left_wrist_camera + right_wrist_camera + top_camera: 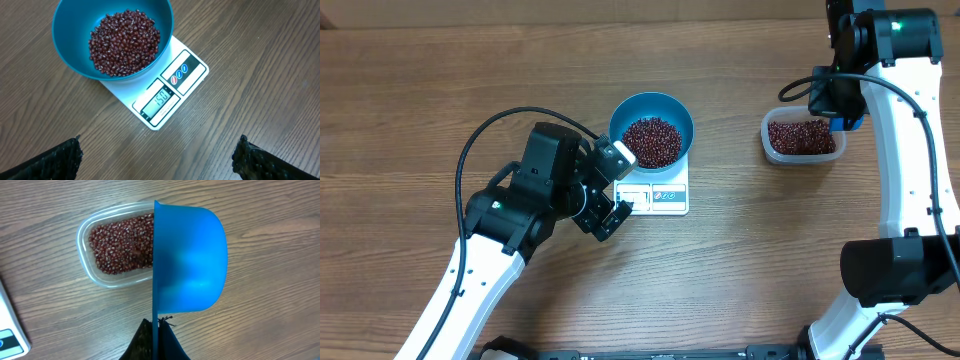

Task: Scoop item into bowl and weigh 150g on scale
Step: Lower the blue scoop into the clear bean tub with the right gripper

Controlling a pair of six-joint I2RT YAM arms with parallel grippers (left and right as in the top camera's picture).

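Right gripper (156,339) has its black fingers pressed together on the thin handle of a small blue plastic scoop (187,260), a smooth rounded cup held on edge so that its flat rim shows as a straight line and its domed back bulges to one side; its inside cannot be seen. In the right wrist view the scoop covers one end of a clear plastic tub (87,230), a rounded rectangle with a thin lip, which holds a shallow layer of small glossy red-brown beans (120,245). The left gripper (620,187) has its fingers spread wide and holds nothing, high over the wood-grain table (420,80) just beside the scale's display edge. The scale (187,75) is a flat white square with rounded corners. A narrow display window (161,100) on it shows dark digits that look like 150, next to small red and blue oval buttons (179,73). The round, deep bowl (70,35), smooth teal-blue and plain, sits on the scale's platform. A loose heap of the same tiny dark beans (125,42) fills its bottom. Bowl and tub stand well apart.
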